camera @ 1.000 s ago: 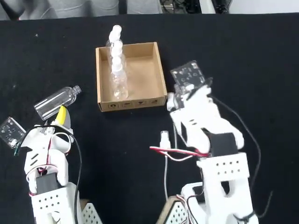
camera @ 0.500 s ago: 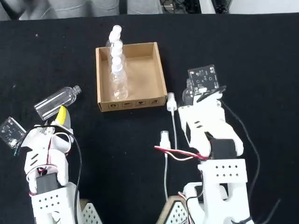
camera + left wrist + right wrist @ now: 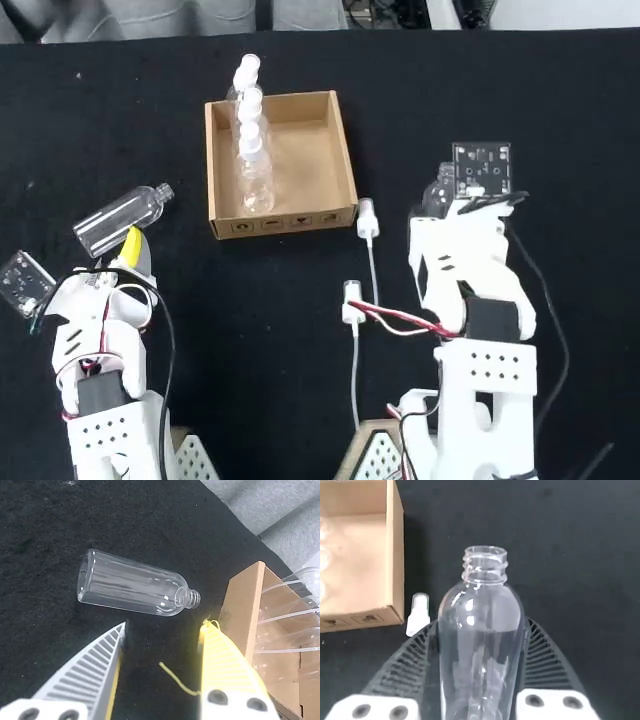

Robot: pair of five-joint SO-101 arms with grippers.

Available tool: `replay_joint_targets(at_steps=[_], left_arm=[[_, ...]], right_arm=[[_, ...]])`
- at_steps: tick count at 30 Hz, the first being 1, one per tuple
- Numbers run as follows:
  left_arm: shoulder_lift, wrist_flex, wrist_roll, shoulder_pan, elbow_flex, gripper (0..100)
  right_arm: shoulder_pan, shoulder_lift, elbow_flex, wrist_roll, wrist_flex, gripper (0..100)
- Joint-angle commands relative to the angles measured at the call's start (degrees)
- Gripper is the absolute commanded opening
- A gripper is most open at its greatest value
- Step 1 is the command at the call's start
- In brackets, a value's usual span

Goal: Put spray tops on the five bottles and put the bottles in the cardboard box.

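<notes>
Right gripper (image 3: 481, 630): closed on a clear, uncapped bottle (image 3: 482, 592). Both ribbed fingers (image 3: 410, 665) press against its sides, and the open neck points toward the far side of the table. The right arm stands right of the cardboard box (image 3: 310, 160), apart from it. Left gripper (image 3: 164, 627): half open, with the grey and yellow fingers (image 3: 220, 665) spread; it holds nothing and touches nothing. A second uncapped bottle (image 3: 132, 589) lies on its side on the black table (image 3: 520, 90) just beyond the left fingertips, neck toward the box. In the high view this bottle is left of the box and a little nearer. The box sits at far centre, with capped bottles (image 3: 250, 130) in a row along its left wall; the farthest top reaches past the far rim. The exact count inside is not certain. Two tops lie loose on the table. The first spray top (image 3: 367, 218) is just beside the box's near right corner. The second spray top (image 3: 352, 300) is nearer. Each has a dip tube trailing toward the near edge.
</notes>
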Motion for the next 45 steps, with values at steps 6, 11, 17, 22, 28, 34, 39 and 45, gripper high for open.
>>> replay_joint_targets(at_steps=[6, 11, 17, 22, 28, 34, 39, 45], left_arm=[[-0.53, -0.88, -0.53, 0.13, -0.57, 21], [-0.53, -0.88, -0.53, 0.13, -0.66, 21], [-0.53, -0.88, -0.53, 0.13, -1.01, 22], [-0.53, 0.62, -0.53, 0.13, -4.09, 22], [-0.53, 8.09, -0.62, 6.55, -10.33, 22], [-0.53, 12.84, -8.18, 14.11, -14.9, 22], [0.0, 15.21, -12.13, 18.77, -19.82, 22], [0.09, 15.3, -13.89, 25.54, -22.02, 21]], right_arm=[[1.85, -2.15, 0.4, -1.05, -2.02, 12.0], [1.93, -2.15, 2.33, -1.05, -4.92, 12.0], [1.93, -2.15, 2.33, -1.05, -5.01, 12.0], [3.16, -2.15, 2.33, -1.05, -5.1, 12.0], [4.31, -2.15, 2.24, -1.93, -5.1, 12.0], [4.4, -2.15, 2.33, -2.46, -5.1, 12.0], [4.48, -2.15, 2.24, -2.46, -5.19, 12.0], [4.57, -1.8, 2.42, -2.55, -6.33, 12.0]])
